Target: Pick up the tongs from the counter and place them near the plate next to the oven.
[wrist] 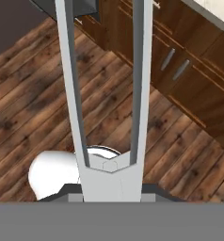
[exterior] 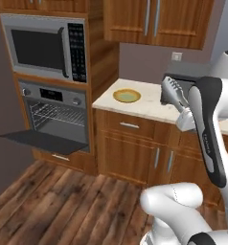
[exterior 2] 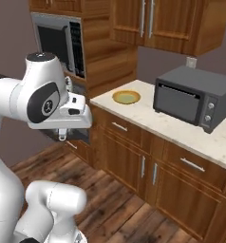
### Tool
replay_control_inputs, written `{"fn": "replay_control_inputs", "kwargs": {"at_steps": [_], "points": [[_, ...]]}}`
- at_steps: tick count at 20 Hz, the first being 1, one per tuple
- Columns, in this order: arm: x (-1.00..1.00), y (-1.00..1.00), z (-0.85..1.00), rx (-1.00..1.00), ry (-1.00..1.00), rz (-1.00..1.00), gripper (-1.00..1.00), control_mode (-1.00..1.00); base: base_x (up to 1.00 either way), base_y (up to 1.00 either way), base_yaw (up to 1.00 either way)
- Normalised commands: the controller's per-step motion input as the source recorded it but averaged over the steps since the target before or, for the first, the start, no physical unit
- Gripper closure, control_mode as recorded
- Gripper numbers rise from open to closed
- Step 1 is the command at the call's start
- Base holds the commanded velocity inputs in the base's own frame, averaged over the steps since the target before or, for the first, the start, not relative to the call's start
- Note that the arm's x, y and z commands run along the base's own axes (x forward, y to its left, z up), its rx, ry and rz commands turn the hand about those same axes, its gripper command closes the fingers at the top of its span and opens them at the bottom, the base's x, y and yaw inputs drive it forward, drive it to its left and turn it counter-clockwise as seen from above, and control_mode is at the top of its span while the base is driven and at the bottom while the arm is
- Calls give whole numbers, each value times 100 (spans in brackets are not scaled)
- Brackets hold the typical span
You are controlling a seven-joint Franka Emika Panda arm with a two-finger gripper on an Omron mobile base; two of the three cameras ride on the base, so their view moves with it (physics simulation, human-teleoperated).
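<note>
Bare counter (exterior 2: 148, 116) between plate (exterior 2: 126, 97) and grey toaster oven (exterior 2: 194, 98)

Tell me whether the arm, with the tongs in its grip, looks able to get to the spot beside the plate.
Probably yes. The tongs are held up off the counter, and the stone beside the plate is bare. The toaster oven stands apart to one side, so nothing seems to block the way down.

We hold our arm bent and raised; our gripper (exterior: 183, 115) is clamped on the tongs (exterior: 173, 92).
</note>
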Motion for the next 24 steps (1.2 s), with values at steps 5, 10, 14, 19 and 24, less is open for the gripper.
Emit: {"fn": "replay_control_inputs", "kwargs": {"at_steps": [5, 10, 14, 19, 24], "points": [[0, 0, 0, 0, 0, 0, 100, 100, 100, 0, -27], [0, 0, 0, 0, 0, 0, 100, 100, 97, 2, -18], [0, 0, 0, 0, 0, 0, 100, 100, 67, 0, -11], [0, 0, 0, 0, 0, 0, 100, 100, 26, 4, -6], [0, 0, 0, 0, 0, 0, 100, 100, 28, 29, -12]]}}
